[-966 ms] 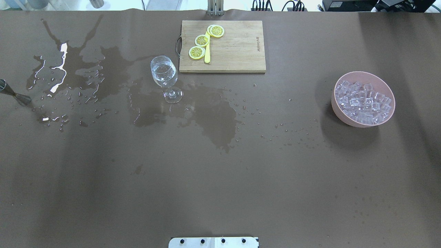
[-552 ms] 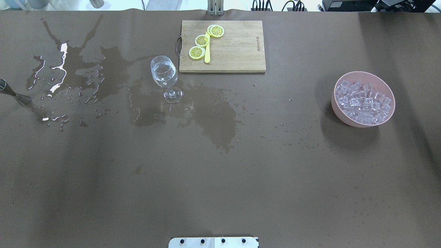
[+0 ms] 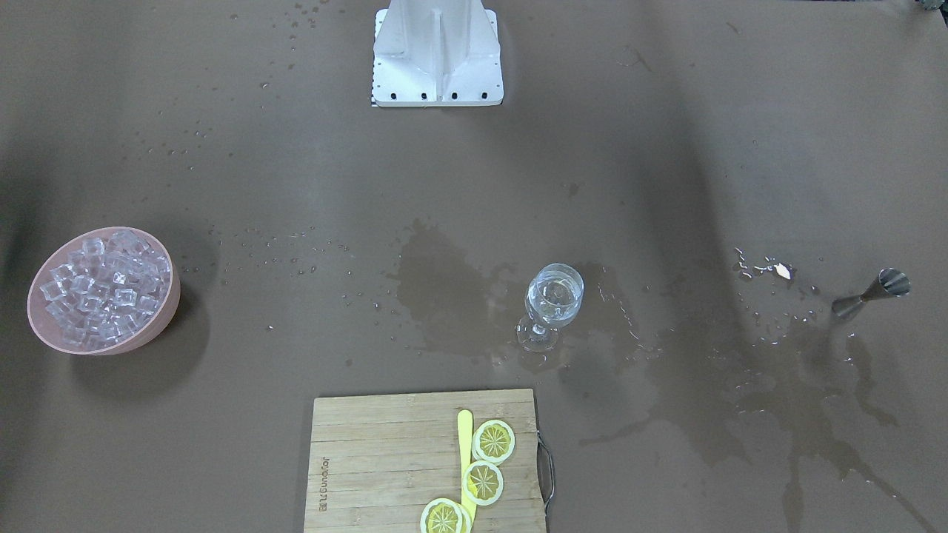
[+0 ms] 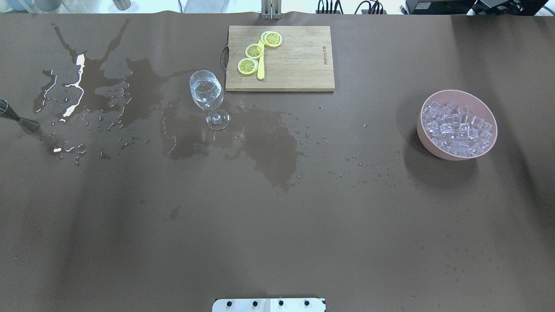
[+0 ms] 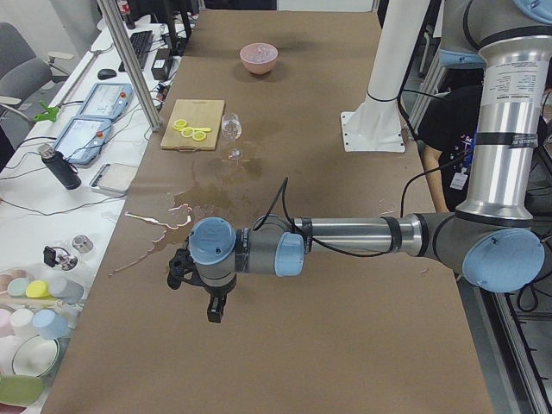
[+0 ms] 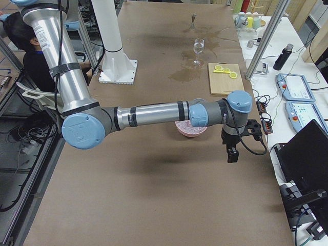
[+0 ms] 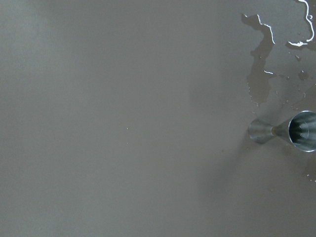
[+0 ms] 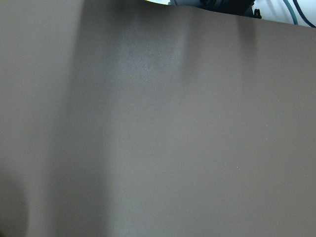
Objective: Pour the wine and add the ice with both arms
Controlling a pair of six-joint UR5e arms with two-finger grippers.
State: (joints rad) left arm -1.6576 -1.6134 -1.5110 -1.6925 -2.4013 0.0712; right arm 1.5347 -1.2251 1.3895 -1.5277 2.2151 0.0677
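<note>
Glass goblet (image 4: 215, 118): holds wine (image 4: 207, 93); ice (image 4: 457, 128) at 3 o'clock.
Left tool (image 5: 213, 314): over counter (image 5: 302, 362), whether clenched cannot tell.
Right tool (image 6: 232, 156): same.

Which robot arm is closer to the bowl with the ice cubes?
Right. The right arm stretches across just in front of the bowl in the right side view, partly hiding it. The left arm is at the table's other end, near the jigger, far from the bowl.
</note>
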